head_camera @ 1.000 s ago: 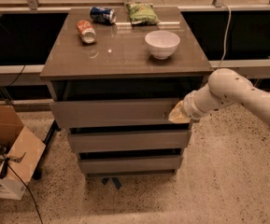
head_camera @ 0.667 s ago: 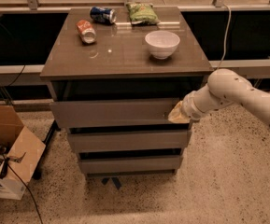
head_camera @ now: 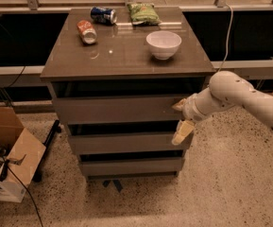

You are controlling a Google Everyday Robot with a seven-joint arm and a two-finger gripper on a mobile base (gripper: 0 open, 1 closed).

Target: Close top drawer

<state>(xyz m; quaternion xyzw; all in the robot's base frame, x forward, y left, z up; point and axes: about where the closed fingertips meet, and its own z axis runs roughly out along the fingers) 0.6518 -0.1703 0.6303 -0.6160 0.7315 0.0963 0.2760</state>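
The top drawer [head_camera: 117, 109] is the tallest grey front of the cabinet, with a dark gap between it and the tabletop. My gripper [head_camera: 180, 119] is at the right end of that front, on a white arm coming in from the right. Its tan fingers are spread apart and hold nothing. The upper finger [head_camera: 178, 105] is against the drawer front's right end. The lower finger [head_camera: 183, 132] hangs down over the second drawer front [head_camera: 126, 142].
On the cabinet top [head_camera: 122, 60] are a white bowl [head_camera: 164, 44], a red can [head_camera: 87, 31], a blue can [head_camera: 103, 15] and a green bag [head_camera: 143, 13]. An open cardboard box [head_camera: 11, 162] stands on the floor at left. A third drawer front [head_camera: 129, 166] is lowest.
The gripper's fingers looked together at the drawer front's right end before; now they are spread, with the lower one dropped down. The drawer front has moved in a little.
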